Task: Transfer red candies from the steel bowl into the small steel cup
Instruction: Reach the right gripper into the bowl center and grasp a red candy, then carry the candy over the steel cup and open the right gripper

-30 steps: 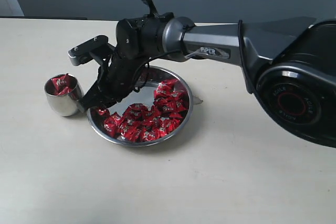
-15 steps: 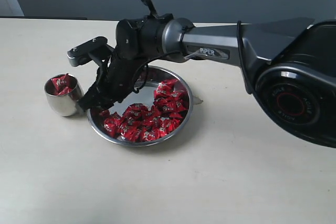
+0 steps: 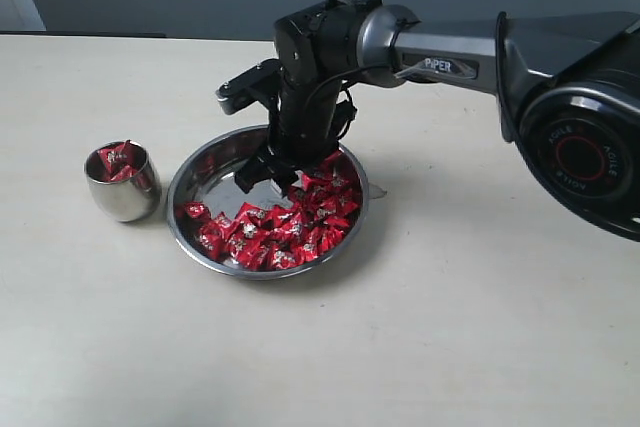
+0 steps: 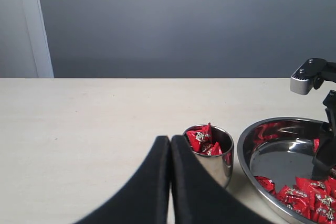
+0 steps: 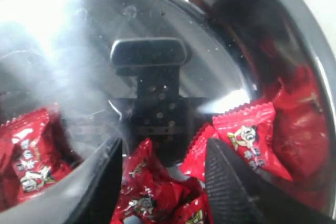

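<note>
The steel bowl (image 3: 200, 165) sits mid-table with many red candies (image 3: 290, 227) heaped in its near and right half. My right gripper (image 3: 268, 175) hangs inside the bowl, low over the heap's far edge. It is open. In the right wrist view its fingers (image 5: 231, 182) straddle red candies (image 5: 152, 187) without pinching any, above the bowl's (image 5: 63, 51) mirror floor. The small steel cup (image 3: 122, 187) stands left of the bowl with a few red candies (image 4: 202, 139) in it. My left gripper (image 4: 170, 139) is shut and empty, high above the table and well back from the cup (image 4: 215, 163).
The right arm (image 3: 450, 57) stretches from the right edge across the back of the bowl. A small pale scrap (image 3: 377, 190) lies against the bowl's right rim. Bare beige tabletop (image 3: 420, 347) surrounds everything; a grey wall stands behind.
My right gripper has swung from the bowl's cup-side rim rightward to the bowl's middle, and its jaws have spread wider. Cup and bowl stay put.
</note>
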Available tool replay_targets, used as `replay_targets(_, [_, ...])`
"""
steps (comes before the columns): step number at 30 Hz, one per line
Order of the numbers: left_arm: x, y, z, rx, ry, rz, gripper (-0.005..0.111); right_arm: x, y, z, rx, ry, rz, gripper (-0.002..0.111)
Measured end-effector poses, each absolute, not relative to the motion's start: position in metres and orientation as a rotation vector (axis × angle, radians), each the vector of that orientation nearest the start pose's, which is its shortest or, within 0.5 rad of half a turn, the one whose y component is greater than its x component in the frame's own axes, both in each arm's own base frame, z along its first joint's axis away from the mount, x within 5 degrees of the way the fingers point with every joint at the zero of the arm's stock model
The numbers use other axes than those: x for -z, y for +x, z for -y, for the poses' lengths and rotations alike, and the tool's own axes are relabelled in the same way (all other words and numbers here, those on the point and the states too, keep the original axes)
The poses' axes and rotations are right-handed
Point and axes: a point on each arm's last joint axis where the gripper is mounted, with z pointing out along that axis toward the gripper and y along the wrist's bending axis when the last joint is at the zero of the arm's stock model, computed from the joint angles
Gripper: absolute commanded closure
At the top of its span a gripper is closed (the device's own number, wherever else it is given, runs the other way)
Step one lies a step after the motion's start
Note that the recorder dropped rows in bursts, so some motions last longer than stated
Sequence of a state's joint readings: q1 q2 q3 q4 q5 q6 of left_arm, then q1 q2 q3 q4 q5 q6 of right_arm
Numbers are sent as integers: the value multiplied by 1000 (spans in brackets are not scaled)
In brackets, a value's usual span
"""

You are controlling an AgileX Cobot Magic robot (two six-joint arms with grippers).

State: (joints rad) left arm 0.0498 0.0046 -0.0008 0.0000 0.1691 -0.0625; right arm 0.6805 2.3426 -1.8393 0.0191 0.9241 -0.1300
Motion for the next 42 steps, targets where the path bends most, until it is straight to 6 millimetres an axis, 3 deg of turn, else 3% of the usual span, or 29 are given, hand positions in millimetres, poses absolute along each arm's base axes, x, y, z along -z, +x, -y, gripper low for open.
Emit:
replay_targets(9, [-198, 56, -3, 10, -93, -1654, 106, -128, 375, -305, -103, -1146, -2690, 61])
replay_targets(13, [-198, 56, -3, 10, -93, -1654, 106, -128, 375, -304, -102, -1147, -2692, 75])
replay_targets(19, [-198, 56, -3, 10, -93, -1654, 106, -128, 375, -304, -102, -1145, -2696, 109])
replay_targets(27, [-198, 56, -3, 10, -93, -1654, 106, -132, 375, -305, -106, -1140, -2683, 109])
replay_targets(38, [-198, 56, -3, 10, -93, -1654, 106, -187, 374, -304, -159, -1085, -2557, 109])
replay_targets(42, [-198, 56, -3, 10, -93, -1654, 106, -210, 372, -307, -253, -1023, -2493, 109])
